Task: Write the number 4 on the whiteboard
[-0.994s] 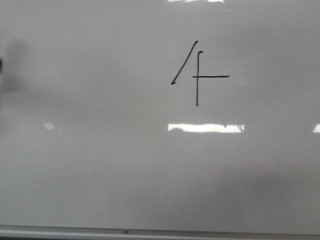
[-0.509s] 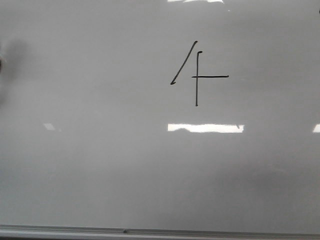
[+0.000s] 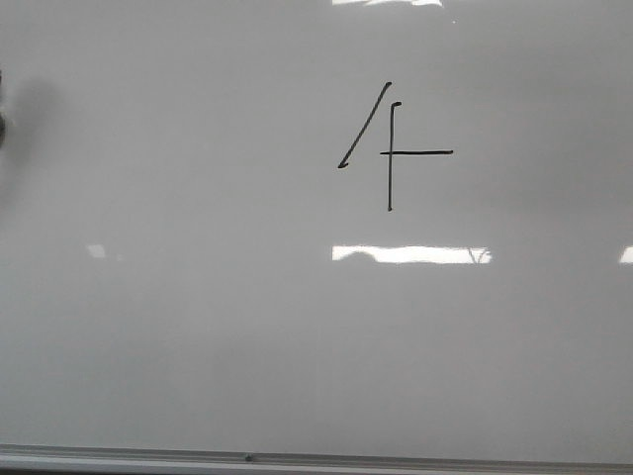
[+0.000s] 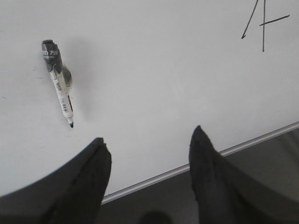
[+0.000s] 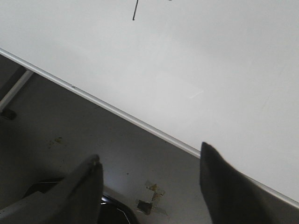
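The whiteboard (image 3: 198,327) fills the front view. A black number 4 (image 3: 390,148) is drawn on it at the upper right of centre: a slanted line, a vertical line and a short crossbar. It also shows in the left wrist view (image 4: 262,23). A marker (image 4: 58,83) with a dark cap end and white barrel lies on the board (image 4: 154,84), apart from my left gripper (image 4: 148,142), which is open and empty over the board's edge. My right gripper (image 5: 149,163) is open and empty above the floor beside the board (image 5: 210,60).
A thin metal edge strip (image 3: 247,457) runs along the board's near side; it shows in the left wrist view (image 4: 187,169) and right wrist view (image 5: 117,111). Grey floor with a scrap of tape (image 5: 150,198) lies beyond it. A dark blurred thing (image 3: 3,124) sits at the front view's left edge.
The drawn 4 has not changed. The dark shape and its shadow at the left edge shift slightly. The light reflection below the 4 wavers a little.
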`<state>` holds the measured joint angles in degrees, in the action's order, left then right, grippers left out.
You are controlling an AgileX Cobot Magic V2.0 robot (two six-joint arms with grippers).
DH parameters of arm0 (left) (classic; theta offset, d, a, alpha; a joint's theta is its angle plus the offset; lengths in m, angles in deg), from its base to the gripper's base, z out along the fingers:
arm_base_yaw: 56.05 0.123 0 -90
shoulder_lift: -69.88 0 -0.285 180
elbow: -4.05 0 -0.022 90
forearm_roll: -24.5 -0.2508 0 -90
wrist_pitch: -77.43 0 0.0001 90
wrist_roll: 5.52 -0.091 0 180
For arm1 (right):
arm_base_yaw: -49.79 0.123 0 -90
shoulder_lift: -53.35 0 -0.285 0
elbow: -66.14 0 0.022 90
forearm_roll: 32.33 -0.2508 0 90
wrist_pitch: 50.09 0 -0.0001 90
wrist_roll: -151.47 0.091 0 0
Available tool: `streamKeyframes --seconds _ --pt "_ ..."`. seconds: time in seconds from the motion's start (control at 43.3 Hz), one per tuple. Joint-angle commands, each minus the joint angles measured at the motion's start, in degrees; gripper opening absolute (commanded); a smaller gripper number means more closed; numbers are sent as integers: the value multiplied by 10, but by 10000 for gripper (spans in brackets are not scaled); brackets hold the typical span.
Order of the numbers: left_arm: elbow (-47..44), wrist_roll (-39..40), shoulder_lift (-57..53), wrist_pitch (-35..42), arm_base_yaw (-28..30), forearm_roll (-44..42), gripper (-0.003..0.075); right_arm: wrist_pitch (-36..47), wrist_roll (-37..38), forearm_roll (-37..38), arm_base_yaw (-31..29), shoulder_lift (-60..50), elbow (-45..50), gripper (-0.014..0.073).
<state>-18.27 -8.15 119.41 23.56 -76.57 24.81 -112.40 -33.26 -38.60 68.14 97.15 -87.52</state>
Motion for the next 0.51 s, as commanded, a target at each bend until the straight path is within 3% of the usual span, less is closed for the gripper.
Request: streamKeyframes --seconds 0.0,0.116,0.208,0.37,0.485 --pt "-8 -1 -20 28 -5 5 376 35 2 6 -3 -24 5 464" --pt "-33 -1 -30 29 -5 5 375 39 2 18 -3 -43 19 449" --pt "-42 -1 -30 29 -4 5 330 39 2 19 -3 -47 19 344" --pt "-43 -1 -30 32 -4 5 126 48 2 19 -3 -47 19 64" --pt "-43 -1 -30 31 -4 5 0 48 2 19 -3 -47 19 -68"
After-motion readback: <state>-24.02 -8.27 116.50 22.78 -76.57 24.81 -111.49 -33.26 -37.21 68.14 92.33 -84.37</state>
